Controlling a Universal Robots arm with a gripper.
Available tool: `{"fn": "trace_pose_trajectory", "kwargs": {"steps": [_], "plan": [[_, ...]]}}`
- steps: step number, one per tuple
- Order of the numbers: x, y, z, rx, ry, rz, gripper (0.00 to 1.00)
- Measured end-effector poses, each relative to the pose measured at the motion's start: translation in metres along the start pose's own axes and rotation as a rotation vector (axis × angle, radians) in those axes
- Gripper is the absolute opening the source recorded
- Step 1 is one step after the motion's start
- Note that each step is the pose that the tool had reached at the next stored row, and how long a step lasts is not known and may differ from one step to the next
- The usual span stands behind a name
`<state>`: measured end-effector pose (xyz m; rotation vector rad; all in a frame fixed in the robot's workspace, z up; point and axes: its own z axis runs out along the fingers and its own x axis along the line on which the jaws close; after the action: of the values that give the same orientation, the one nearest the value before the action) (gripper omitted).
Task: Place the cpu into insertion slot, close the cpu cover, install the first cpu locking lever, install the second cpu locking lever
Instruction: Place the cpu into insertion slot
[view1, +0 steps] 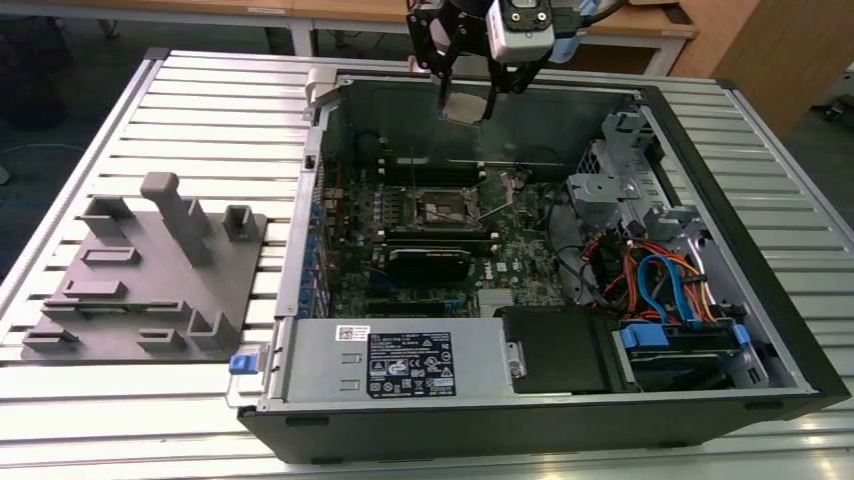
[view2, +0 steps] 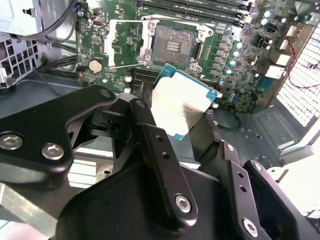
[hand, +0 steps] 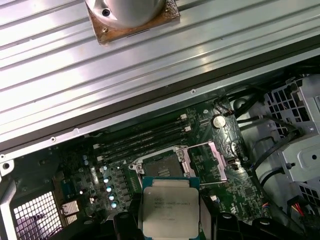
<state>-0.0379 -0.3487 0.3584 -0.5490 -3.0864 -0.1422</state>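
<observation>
Silvery-beige metal on a green-edged board: that is the cpu (view2: 182, 107), and my gripper (view2: 180, 120) is clamped on it, one black finger (view2: 150, 132) against each of two opposite edges. I hold it in the air above the open computer case (view1: 747, 250), over the motherboard (view1: 527, 275) and apart from it. I judge it light, thin and quite stiff, so weight is no worry; the risk is its smooth lid and narrow rim, which could slide in my grip, and its underside and the socket's contacts, which I would expect to be easily damaged (no pressing, no skewing). The edges are the right place to hold, leaving top and bottom faces free. Counting: one cpu, one insertion slot (view2: 175, 46), dark and bare, one cpu cover (view2: 125, 42) swung open and lying just beside the slot, and two fingers on me. The locking levers are too thin here for me to count with confidence.
</observation>
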Motion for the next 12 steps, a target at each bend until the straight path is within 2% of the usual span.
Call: {"fn": "trace_pose_trajectory", "kwargs": {"steps": [12], "plan": [[0.0, 0.0, 0.0002, -0.0004, -0.0026, 0.029, 0.54]]}}
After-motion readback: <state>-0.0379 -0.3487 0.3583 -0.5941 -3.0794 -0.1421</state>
